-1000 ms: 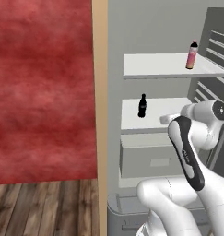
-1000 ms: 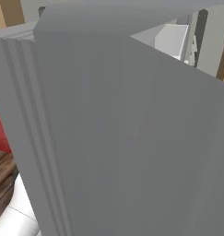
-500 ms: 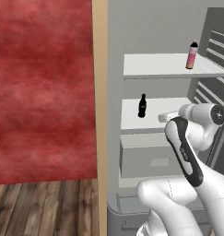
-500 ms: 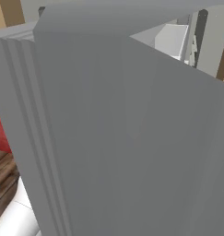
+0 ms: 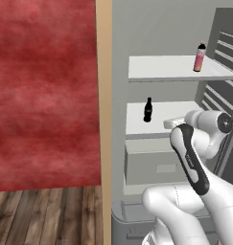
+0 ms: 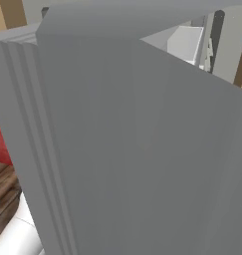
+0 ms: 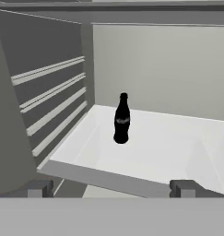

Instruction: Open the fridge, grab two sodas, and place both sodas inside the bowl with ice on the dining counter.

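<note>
white shelves fill the open fridge (image 5: pixel 161 57). nearest, the pincer (image 7: pixel 111 186) sits at the middle shelf's front lip, jaws spread wide and empty. straight ahead, a little left and well apart, the dark cola bottle (image 7: pixel 121 119) stands upright, long axis vertical. farther up, the pink soda (image 5: pixel 200 57) stands on the top shelf. in the right base view the grey door (image 6: pixel 142 149) hides the shelves.

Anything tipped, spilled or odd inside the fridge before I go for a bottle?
Nothing stands out. The dark soda stands upright on the middle shelf, the pink soda upright on the shelf above.
</note>
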Controlling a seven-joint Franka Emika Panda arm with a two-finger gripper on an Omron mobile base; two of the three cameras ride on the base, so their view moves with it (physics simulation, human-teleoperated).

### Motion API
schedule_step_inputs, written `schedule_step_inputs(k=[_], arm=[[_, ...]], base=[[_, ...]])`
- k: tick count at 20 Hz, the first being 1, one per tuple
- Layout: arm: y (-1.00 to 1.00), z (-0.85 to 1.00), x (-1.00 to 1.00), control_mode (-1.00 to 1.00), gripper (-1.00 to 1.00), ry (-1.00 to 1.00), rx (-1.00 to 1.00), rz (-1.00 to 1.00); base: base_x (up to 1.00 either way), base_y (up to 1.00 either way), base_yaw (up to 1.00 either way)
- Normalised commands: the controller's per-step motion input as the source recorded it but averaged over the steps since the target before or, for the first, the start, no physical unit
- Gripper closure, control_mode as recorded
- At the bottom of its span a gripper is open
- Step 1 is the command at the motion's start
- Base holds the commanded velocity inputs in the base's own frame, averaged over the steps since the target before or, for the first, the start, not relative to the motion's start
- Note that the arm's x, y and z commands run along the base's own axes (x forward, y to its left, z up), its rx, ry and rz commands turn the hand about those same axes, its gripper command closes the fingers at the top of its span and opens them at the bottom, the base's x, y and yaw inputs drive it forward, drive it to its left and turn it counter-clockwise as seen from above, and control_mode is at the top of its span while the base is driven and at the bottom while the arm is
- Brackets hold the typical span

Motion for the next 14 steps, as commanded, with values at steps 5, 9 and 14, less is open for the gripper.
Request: schedule_step_inputs(k=[5,9,14], arm=[[0.00,0.00,0.24,-1.00,-1.00,0.00,0.00,0.00],[0.00,0.00,0.42,-1.00,-1.00,0.00,0.00,0.00],[0.00,0.00,0.44,-1.00,-1.00,0.00,0.00,0.00]], base=[[0.00,0.00,0.00],[0.00,0.00,0.00],[0.00,0.00,0.00]])
